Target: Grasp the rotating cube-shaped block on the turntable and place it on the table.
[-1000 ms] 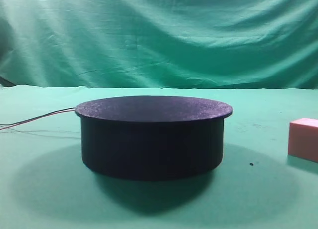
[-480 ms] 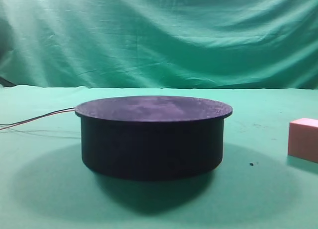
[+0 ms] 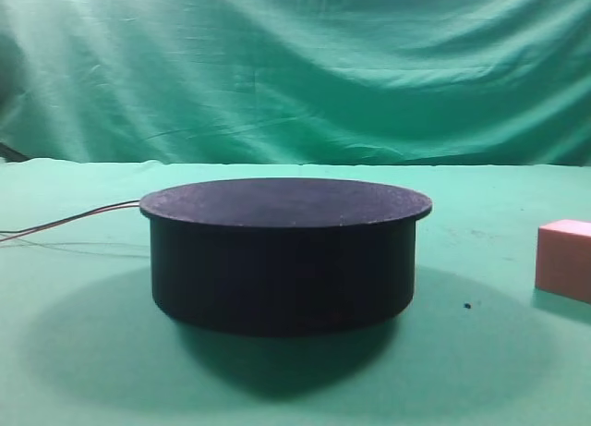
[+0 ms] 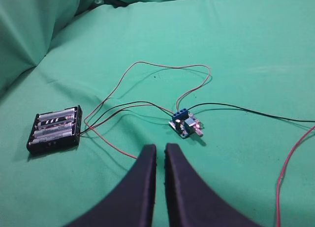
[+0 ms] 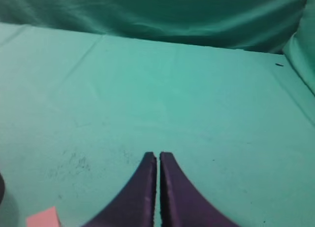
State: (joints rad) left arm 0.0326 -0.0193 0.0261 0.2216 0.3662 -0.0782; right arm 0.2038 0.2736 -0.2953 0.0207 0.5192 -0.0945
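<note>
your cube-shaped block (image 3: 565,258) sits on the table (image 3: 83,371), well right of the turntable (image 3: 284,252), whose top is bare. your left gripper (image 4: 160,149) has its jaws almost together, gripping nothing, above a battery holder (image 4: 54,129) and a small circuit board (image 4: 186,124) joined by wires (image 4: 147,67). your right gripper (image 5: 158,158) is likewise nearly closed and empty, over bare cloth

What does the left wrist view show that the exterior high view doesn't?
Only the left wrist view shows the battery holder, the small circuit board and the left gripper, fingers nearly together with nothing between them. Only the exterior high view shows the turntable, its top bare, and the cube-shaped block resting on the table. Both show the green cloth and thin wires.
</note>
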